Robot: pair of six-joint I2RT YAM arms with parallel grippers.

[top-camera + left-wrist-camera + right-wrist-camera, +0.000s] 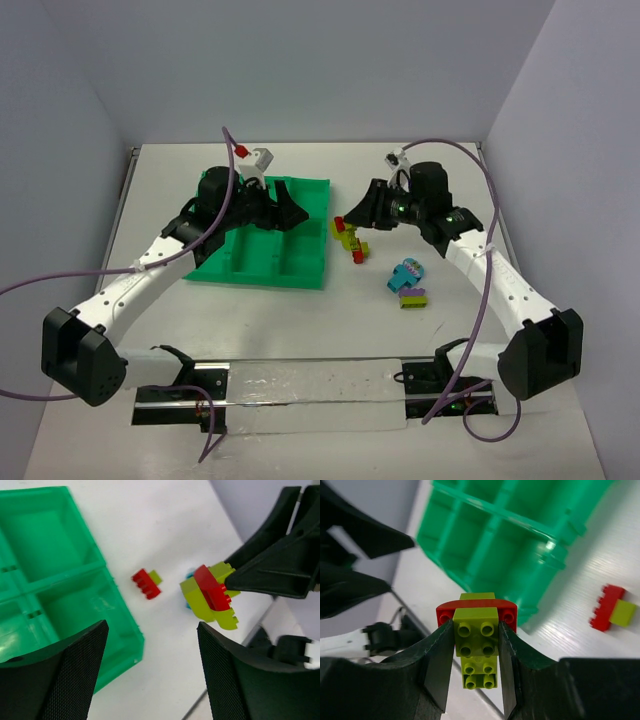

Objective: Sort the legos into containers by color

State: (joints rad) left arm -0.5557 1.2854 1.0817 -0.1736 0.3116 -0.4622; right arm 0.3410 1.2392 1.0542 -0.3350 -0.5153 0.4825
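My right gripper is shut on a stack of legos, yellow-green bricks with a red curved piece across them, held above the table just right of the green tray. The left wrist view shows that stack between the right fingers. My left gripper hangs open over the tray's right edge, nothing between its pads. A small red and yellow-green brick lies on the table beside the tray. The compartments in view look empty.
A cyan brick and a purple and yellow-green brick lie on the table under the right arm. The loose red and yellow-green brick sits near them. Both grippers face each other closely.
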